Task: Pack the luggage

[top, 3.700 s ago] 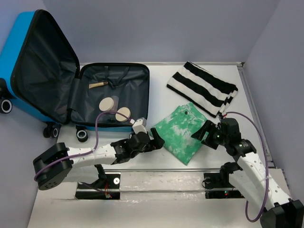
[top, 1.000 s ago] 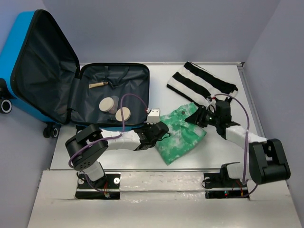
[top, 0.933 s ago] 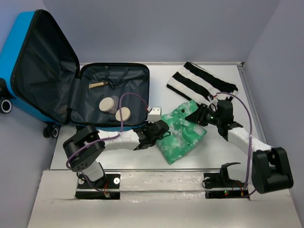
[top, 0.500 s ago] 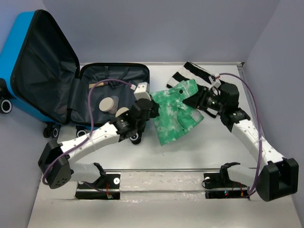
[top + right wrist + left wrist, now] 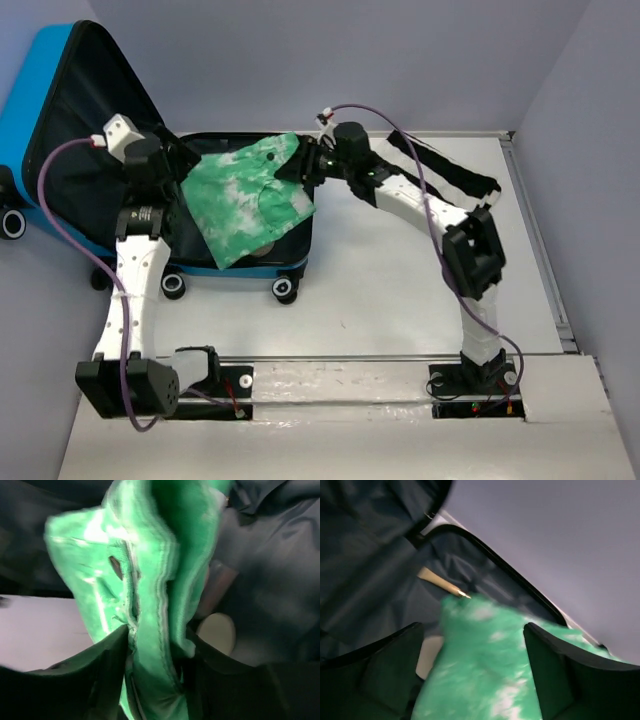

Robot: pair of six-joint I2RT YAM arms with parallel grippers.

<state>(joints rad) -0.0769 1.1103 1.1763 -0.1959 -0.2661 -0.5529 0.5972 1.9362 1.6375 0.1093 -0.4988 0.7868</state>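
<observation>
The left arm (image 5: 135,290) and the right arm (image 5: 410,200) both wear white link shells between black joint housings, each trailed by a loose purple cable (image 5: 40,195), with a small white camera block (image 5: 122,130) at the left wrist, dark pincer fingers (image 5: 390,675) and black bases (image 5: 200,370).

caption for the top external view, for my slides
Green garment draped over the open blue luggage, right fingers releasing its edge, left fingers open, striped cloth behind.
</observation>
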